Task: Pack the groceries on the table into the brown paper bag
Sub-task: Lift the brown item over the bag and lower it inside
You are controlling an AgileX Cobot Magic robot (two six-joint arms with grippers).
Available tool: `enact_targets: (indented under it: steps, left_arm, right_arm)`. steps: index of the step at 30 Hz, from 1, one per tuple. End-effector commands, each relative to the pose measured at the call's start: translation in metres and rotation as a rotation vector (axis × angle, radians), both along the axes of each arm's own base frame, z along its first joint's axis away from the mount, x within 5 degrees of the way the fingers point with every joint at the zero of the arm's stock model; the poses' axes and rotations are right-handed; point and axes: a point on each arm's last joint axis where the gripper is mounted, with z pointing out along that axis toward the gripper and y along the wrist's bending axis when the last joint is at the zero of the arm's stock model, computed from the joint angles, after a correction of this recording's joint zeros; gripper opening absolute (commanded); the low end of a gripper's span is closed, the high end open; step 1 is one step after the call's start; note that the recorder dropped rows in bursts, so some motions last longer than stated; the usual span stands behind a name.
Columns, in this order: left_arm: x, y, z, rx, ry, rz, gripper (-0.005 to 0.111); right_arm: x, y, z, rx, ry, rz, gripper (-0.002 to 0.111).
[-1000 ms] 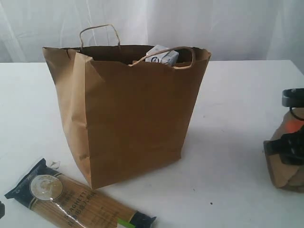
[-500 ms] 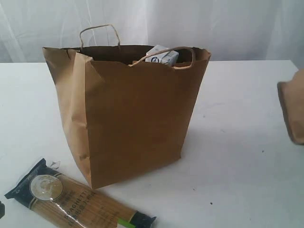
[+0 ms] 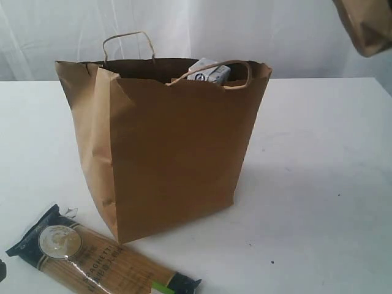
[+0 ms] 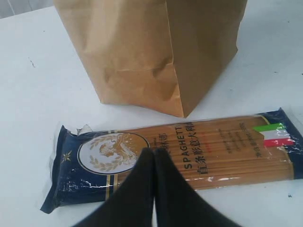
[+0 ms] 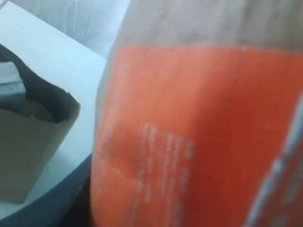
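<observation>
Pouch on the move: the brown pouch with orange label [image 3: 367, 24] hangs high at the far right, well clear of the tabletop [image 3: 318, 184], off to one side of the brown paper bag [image 3: 177, 159] and higher than its rim. The right hand's fingers are mostly hidden, because its wrist view is mostly the pouch pressed up close. With the pouch aloft like that, I judge the hand to be closed on it. The bag stands upright in the middle with its mouth open, and the small white-blue carton [image 3: 209, 71] pokes above the rim beside the near handle, so some packing looks done. At the front left, the spaghetti pack with dark ends [image 3: 92, 257] lies flat on the tabletop just beside the bag's front corner. The left hand [image 4: 153, 152] hovers over it with its fingers pinched together, gripping nothing. So the step in hand is the carry of the pouch to the bag. Next, the pouch needs to cross until it is over the open mouth, then come down past the cord handles and the carton before the fingers let go. The spaghetti is the only other item in sight, and it's long, so it will likely want to go in on end.
</observation>
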Motion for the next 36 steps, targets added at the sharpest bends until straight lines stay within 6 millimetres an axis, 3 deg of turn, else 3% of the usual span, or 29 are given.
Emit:
enact_targets:
  steps: [1,7,11,20,27,36]
  left_arm:
    - [-0.001,0.0,-0.001,-0.011,0.002,-0.001,0.0]
    - [-0.001,0.0,-0.001,-0.011,0.002,-0.001,0.0]
    - [-0.001,0.0,-0.001,-0.011,0.002,-0.001,0.0]
    - [-0.001,0.0,-0.001,-0.011,0.002,-0.001,0.0]
    - [-0.001,0.0,-0.001,-0.011,0.002,-0.001,0.0]
    - [-0.001,0.0,-0.001,-0.011,0.002,-0.001,0.0]
  right_arm:
    - [0.016,0.02,0.02,-0.053,-0.133,0.115,0.0]
    - [0.037,0.06,0.032,-0.208,-0.233,0.302,0.0]
    - [0.054,0.089,0.033,-0.222,-0.249,0.373,0.0]
    - [0.076,0.148,-0.001,-0.322,-0.174,0.541,0.0]
    - [0.09,0.169,-0.03,-0.379,-0.074,0.583,0.0]
    - [0.095,0.174,-0.038,-0.397,-0.053,0.589,0.0]
